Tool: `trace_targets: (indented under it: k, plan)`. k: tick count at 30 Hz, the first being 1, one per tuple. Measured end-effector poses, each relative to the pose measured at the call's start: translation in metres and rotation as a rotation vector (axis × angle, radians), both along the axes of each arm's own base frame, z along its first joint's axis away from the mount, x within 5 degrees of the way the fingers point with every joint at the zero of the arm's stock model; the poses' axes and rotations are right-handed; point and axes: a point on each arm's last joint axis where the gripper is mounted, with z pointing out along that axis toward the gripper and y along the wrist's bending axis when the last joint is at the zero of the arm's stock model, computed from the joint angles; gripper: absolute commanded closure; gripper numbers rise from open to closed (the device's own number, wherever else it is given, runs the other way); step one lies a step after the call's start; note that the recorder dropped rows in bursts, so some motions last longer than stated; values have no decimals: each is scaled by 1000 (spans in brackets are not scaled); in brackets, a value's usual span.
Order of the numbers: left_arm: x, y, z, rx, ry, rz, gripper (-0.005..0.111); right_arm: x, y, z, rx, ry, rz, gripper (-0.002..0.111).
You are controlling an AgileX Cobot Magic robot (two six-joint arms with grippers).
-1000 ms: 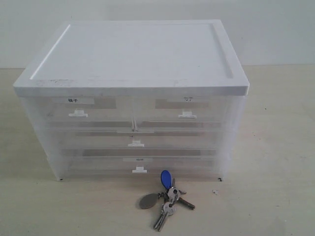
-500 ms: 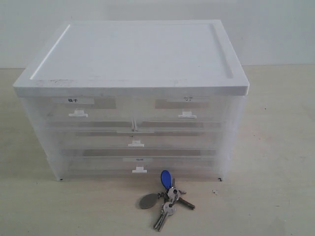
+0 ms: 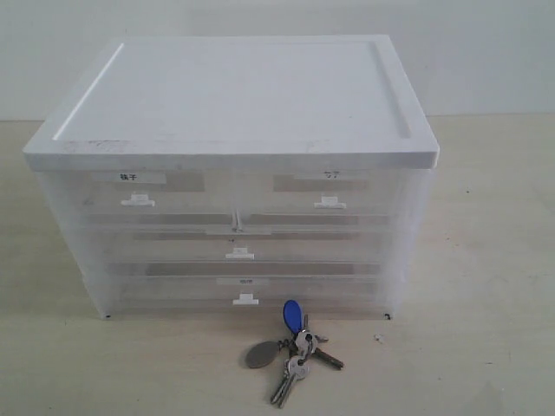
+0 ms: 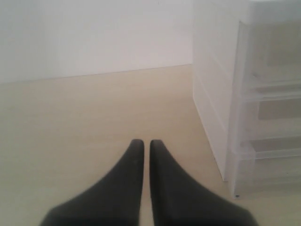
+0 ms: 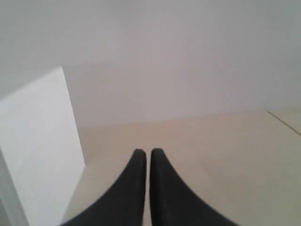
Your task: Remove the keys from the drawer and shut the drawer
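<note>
The keys (image 3: pixel 293 347), a silver bunch with a blue fob and a grey tag, lie on the table just in front of the cabinet's bottom drawer. The drawer (image 3: pixel 143 195) is the top-left half-width one with a dark-lettered white label; its front sits flush with the neighbouring drawer fronts. Neither gripper shows in the exterior view. In the left wrist view my left gripper (image 4: pixel 143 142) is shut and empty above bare table, beside the cabinet (image 4: pixel 263 94). In the right wrist view my right gripper (image 5: pixel 145 151) is shut and empty, with the cabinet's white side (image 5: pixel 33 141) next to it.
The translucent cabinet with a white top (image 3: pixel 234 95) holds a second half-width drawer (image 3: pixel 329 195) at top right and two full-width drawers (image 3: pixel 238 247) below. A pale wooden table (image 3: pixel 486 329) surrounds it, and a white wall stands behind.
</note>
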Motion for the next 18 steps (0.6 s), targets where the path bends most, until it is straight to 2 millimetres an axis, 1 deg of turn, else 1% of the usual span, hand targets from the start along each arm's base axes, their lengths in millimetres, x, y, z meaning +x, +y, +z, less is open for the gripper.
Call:
trace_targets:
  k: [4, 7, 11, 18]
  plan:
    - [0, 0, 0, 0, 0, 0, 102, -1, 0, -14, -73, 159, 9, 108]
    - [0, 0, 0, 0, 0, 0, 102, -2, 0, -22, -128, 231, 16, 108]
    - [0, 0, 0, 0, 0, 0, 102, -2, -1, -23, -221, 247, 4, 108]
    - [0, 0, 0, 0, 0, 0, 102, -3, -2, -25, -224, 264, -19, 108]
